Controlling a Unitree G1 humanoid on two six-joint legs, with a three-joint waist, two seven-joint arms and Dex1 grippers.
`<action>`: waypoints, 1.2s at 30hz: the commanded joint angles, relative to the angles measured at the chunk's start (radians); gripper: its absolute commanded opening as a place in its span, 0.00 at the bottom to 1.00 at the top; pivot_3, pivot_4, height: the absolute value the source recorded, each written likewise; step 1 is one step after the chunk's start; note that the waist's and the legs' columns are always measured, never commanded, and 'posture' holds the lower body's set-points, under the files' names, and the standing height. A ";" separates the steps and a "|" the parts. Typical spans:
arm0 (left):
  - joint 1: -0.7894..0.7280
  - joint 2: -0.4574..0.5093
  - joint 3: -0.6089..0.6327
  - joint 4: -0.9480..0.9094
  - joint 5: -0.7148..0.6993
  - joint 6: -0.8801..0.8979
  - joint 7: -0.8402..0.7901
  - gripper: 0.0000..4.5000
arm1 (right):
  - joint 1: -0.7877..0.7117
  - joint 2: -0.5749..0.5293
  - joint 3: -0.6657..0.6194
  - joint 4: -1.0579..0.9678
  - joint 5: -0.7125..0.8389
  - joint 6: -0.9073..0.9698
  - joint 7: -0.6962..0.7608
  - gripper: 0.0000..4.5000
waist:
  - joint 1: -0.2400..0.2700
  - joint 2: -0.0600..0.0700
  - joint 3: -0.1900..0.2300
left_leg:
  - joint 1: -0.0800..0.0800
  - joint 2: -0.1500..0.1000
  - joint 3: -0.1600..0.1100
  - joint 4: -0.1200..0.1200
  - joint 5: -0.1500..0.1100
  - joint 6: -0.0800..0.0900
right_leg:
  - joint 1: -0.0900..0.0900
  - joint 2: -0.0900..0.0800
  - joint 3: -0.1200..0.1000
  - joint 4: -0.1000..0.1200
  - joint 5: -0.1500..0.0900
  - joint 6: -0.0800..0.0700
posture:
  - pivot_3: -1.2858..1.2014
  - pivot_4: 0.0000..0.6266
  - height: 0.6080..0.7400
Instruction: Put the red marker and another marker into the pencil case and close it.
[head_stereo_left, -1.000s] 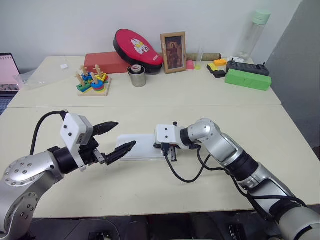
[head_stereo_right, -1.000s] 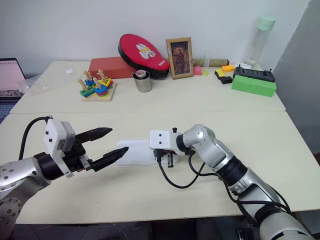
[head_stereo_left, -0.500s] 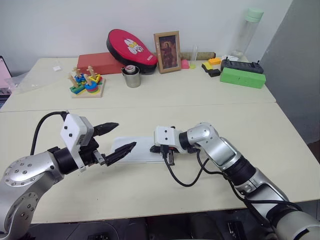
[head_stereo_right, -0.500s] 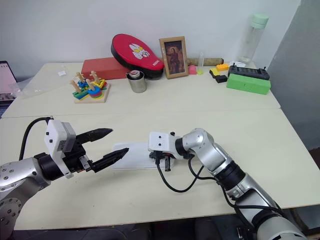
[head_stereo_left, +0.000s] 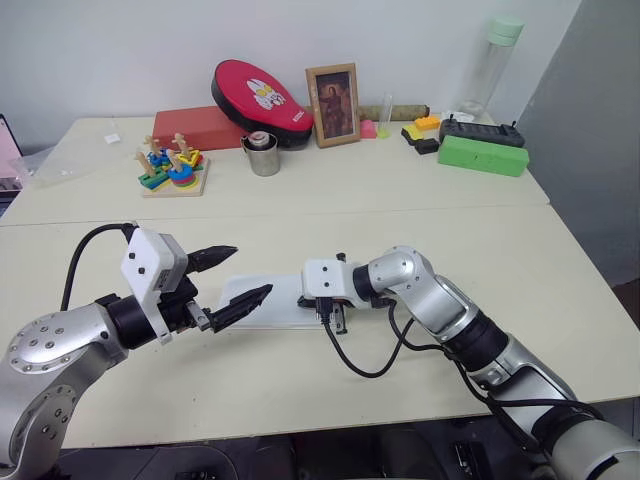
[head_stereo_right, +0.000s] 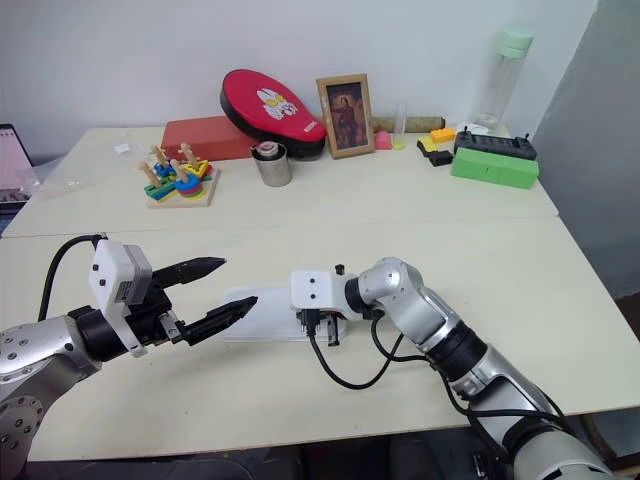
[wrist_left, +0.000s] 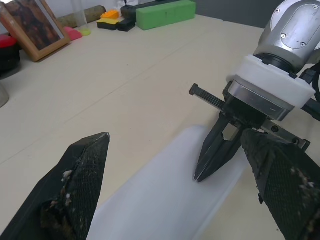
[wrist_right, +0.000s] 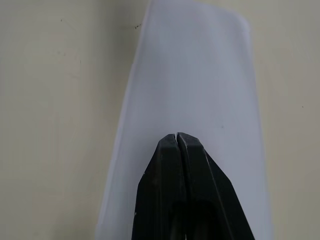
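Nearly done, by the look | pencil case (head_stereo_left: 262, 300) flat, lid down, markers unseen | right gripper (wrist_left: 210, 165) clenched, empty, tips on lid | left gripper (head_stereo_left: 232, 278) spread, empty, beside case's left end | left: confirming latch

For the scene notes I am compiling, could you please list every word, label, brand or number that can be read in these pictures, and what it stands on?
No text can be read.
Red oval case: a white rabbit picture, no letters legible.
Framed picture: an image, no caption legible.
Pencil case: plain white lid, no marking.
Green box: no label legible.
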 joint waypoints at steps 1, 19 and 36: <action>-0.005 0.008 0.008 -0.024 -0.007 -0.005 0.001 1.00 | 0.052 -0.012 0.096 0.097 -0.059 0.020 0.017 0.01 | 0.000 0.000 0.000 | 0.002 0.000 0.001 0.000 0.000 0.000 | 0.002 0.000 0.001 0.000 0.000 0.000 | 0.52 0.24 1.00; 0.176 0.010 0.107 -0.057 -0.018 -0.002 -0.048 1.00 | 0.035 0.083 -0.078 0.024 0.098 -0.004 0.009 0.01 | -0.003 -0.003 0.001 | 0.009 0.003 0.007 -0.002 -0.003 -0.005 | 0.005 0.000 0.004 -0.001 -0.002 -0.002 | 0.52 0.24 1.00; 0.217 0.010 0.158 -0.089 -0.042 0.011 -0.026 1.00 | 0.022 0.136 -0.095 -0.048 0.187 -0.004 0.009 0.01 | 0.005 -0.003 0.003 | -0.005 0.004 0.005 -0.003 -0.005 -0.007 | -0.007 0.002 0.002 -0.001 -0.003 0.000 | 0.52 0.24 1.00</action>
